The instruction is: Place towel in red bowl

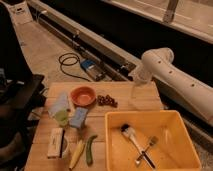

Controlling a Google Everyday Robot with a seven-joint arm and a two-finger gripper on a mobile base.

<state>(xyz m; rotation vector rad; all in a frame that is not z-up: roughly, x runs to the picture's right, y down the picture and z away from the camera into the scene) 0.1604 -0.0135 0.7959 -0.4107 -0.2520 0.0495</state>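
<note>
The red bowl point(82, 95) sits on the far left part of the wooden table point(140, 102). The pale crumpled towel point(60, 105) lies just left of and in front of the bowl, on the table. My gripper point(135, 94) hangs at the end of the white arm point(165, 70) over the far right part of the table, about a bowl's width right of the grapes and far from the towel. It holds nothing that I can see.
Dark grapes point(106, 100) lie right of the bowl. A blue sponge point(78, 117), a white box point(56, 143), a banana point(76, 153) and a green vegetable point(90, 149) lie in front. A yellow bin point(172, 130) holds a brush point(131, 136) and a fork point(148, 150).
</note>
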